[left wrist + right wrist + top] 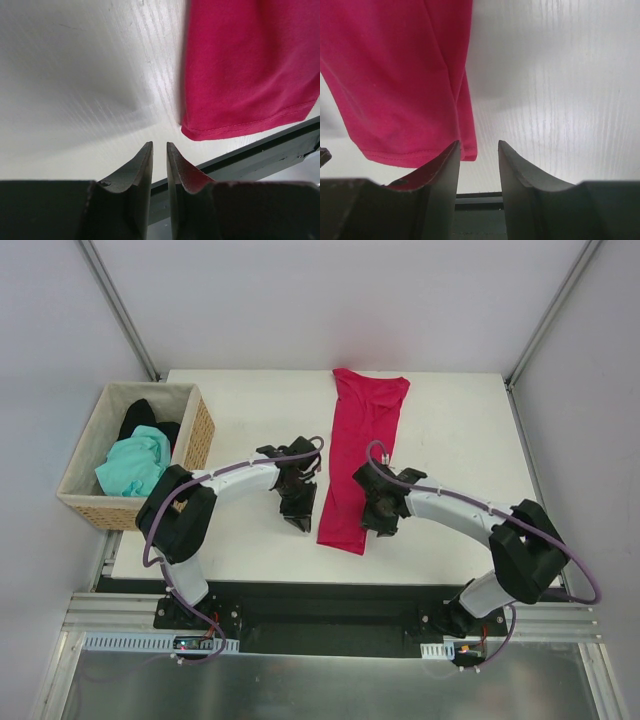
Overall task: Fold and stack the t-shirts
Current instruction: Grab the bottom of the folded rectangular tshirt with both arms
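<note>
The crimson t-shirt (358,455) lies folded into a long narrow strip down the middle of the white table (460,430), with its hem toward the front edge. My left gripper (300,523) is just left of the hem, empty, with its jaws a narrow gap apart (159,145); the shirt (250,65) lies to its right. My right gripper (380,528) is just right of the hem, open and empty (478,144), beside the shirt's corner (395,75). The mint-green t-shirt (135,465) and the black t-shirt (145,420) lie crumpled in the basket.
A tan wicker basket (200,435) stands at the table's left edge. The table's front edge and a dark rail (260,155) run just on my side of both grippers. Frame posts stand at the back corners.
</note>
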